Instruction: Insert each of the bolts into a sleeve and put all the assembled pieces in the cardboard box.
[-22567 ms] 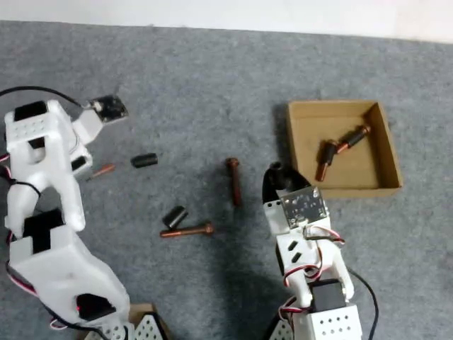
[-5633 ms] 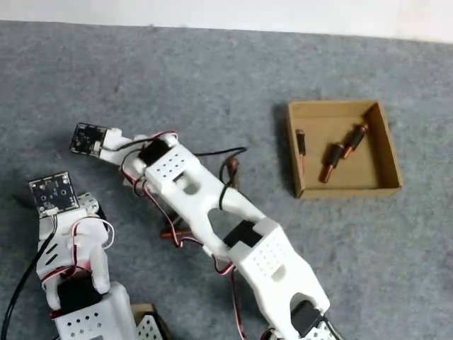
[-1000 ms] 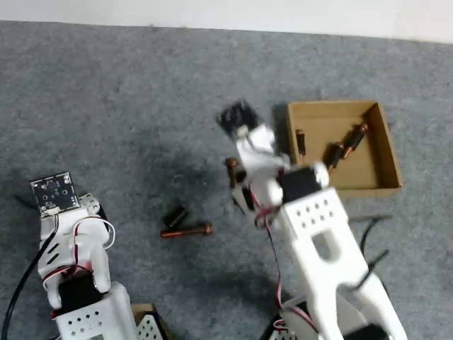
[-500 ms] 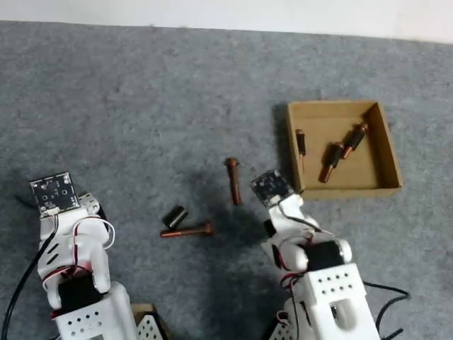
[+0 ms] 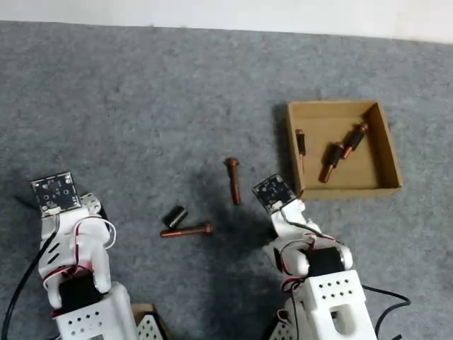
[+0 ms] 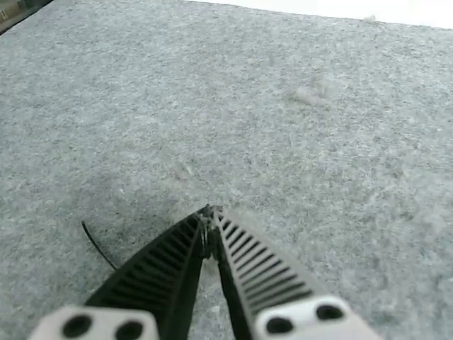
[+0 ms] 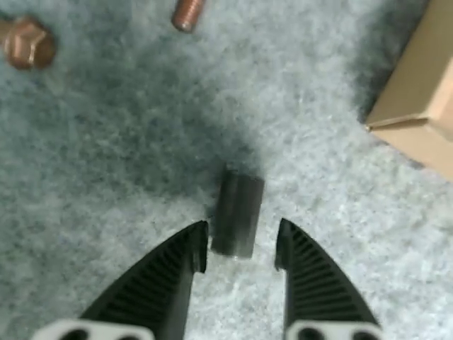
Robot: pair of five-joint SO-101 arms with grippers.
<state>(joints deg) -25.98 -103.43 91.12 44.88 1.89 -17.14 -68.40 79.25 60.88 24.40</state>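
Grey carpeted surface (image 5: 141, 85). Cardboard box (image 5: 361, 173) on the right arm's side, three assembled pieces (image 5: 330, 161) inside it. Right claw (image 7: 241, 237) released, jaws spread, pointing down at the carpet near the box's corner. Left claw (image 6: 210, 212) clenched on nothing over bare carpet, well apart from every part. Two loose bolts: one (image 5: 233, 181) with its shank end toward the right arm, the other (image 5: 186, 230) crosswise, with a spare sleeve (image 5: 175, 215) just beside it. Key relation: a dark sleeve (image 7: 238, 211) lies flat between the right claw's fingers (image 7: 170, 273), long axis roughly parallel to them, one finger on each flank; cannot tell whether the tips touch it. Judgement: closing would pinch its curved sides.
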